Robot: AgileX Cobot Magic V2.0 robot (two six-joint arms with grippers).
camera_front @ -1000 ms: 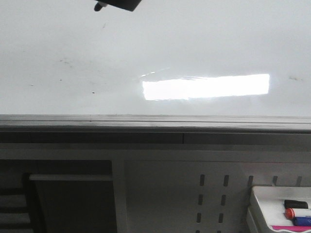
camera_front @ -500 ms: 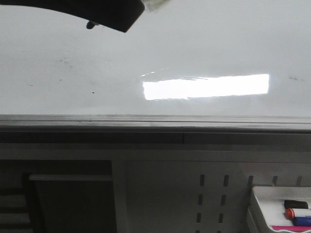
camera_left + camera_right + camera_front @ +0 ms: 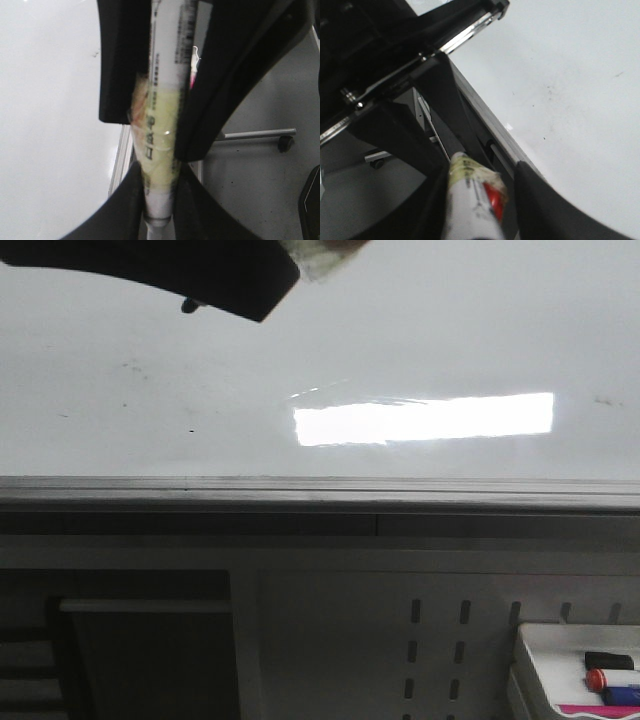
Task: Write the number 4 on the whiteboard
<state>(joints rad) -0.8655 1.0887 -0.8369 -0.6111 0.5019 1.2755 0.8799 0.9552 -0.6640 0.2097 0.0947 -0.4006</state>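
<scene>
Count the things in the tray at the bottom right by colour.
black marker: 1
red marker: 1
blue marker: 1
pink item: 1, only partly in view
Total: 4

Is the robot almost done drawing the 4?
No, it has barely begun. The whiteboard shows only faint dark specks and a bright glare, no marker lines. Ready so far: the left gripper is shut on a taped marker, and the right gripper grips the same one. An arm is at the board's top edge. The whole 4 is left.
</scene>
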